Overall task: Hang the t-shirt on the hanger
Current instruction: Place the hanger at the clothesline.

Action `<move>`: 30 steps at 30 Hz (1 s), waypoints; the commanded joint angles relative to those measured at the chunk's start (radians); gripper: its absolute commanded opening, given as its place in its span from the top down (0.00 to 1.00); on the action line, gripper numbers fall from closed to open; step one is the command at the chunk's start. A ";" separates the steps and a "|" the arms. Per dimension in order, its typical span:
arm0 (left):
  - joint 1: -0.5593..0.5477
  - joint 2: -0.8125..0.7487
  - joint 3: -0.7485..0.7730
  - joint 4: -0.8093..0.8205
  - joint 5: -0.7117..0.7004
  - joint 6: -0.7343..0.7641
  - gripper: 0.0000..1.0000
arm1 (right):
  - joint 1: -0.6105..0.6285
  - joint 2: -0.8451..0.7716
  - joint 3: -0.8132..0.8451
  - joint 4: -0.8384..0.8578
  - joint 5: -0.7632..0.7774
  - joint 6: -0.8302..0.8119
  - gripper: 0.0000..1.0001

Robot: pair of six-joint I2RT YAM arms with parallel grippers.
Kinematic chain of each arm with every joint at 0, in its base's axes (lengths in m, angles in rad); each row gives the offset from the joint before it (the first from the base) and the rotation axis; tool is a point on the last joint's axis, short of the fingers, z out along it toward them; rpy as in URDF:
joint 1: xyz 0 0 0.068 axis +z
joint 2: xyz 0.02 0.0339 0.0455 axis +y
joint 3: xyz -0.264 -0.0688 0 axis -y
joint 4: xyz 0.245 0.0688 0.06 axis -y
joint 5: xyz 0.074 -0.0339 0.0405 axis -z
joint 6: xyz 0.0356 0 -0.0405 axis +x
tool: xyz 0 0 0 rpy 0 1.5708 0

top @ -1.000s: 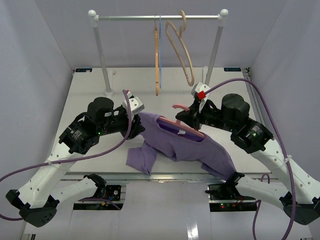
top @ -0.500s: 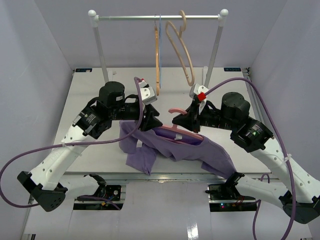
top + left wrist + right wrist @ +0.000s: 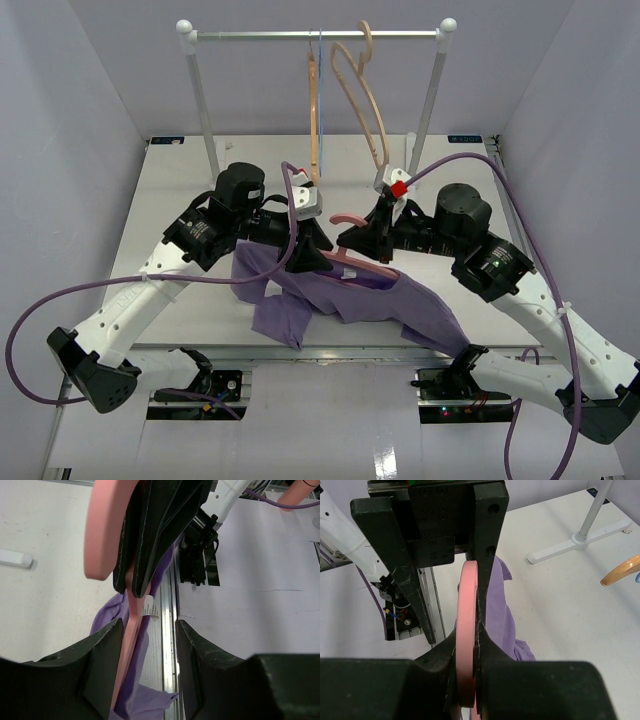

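Running left-right, hanger, hook toward rack, partly inside t-shirt

From above, the hanger shows only its hook and a strip of frame; the rest is hidden under the t-shirt; in the left wrist view its hook is blurred and cut by the top edge; in the right wrist view its frame runs off the bottom edge
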 commanded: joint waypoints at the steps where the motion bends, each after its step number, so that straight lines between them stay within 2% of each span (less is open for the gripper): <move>1: -0.008 0.005 -0.035 0.011 0.091 0.042 0.44 | -0.004 0.000 0.000 0.143 -0.017 0.045 0.92; 12: -0.012 0.036 -0.036 -0.007 0.036 0.057 0.50 | -0.004 0.034 0.005 0.190 -0.043 0.080 0.92; 14: -0.012 0.043 -0.033 -0.025 0.027 0.063 0.66 | -0.004 0.036 0.005 0.191 -0.041 0.081 0.92; 16: -0.012 0.050 -0.028 -0.042 0.012 0.070 0.97 | -0.004 0.037 0.004 0.196 -0.045 0.083 0.92; 21: -0.012 0.051 -0.022 -0.044 0.005 0.068 1.00 | -0.004 0.037 0.000 0.193 -0.061 0.083 0.92; 22: -0.012 0.049 -0.018 -0.042 0.002 0.065 1.00 | -0.004 0.036 -0.001 0.179 -0.063 0.073 0.89; 25: -0.012 0.029 -0.013 -0.038 -0.007 0.061 1.00 | -0.003 0.027 0.002 0.055 -0.066 0.007 0.61; 27: -0.012 0.005 -0.010 -0.036 -0.014 0.061 1.00 | -0.004 0.006 0.011 -0.034 -0.051 -0.086 0.48; 30: -0.011 -0.027 0.055 -0.040 -0.045 0.041 1.00 | -0.006 -0.018 0.057 -0.098 -0.044 -0.120 0.44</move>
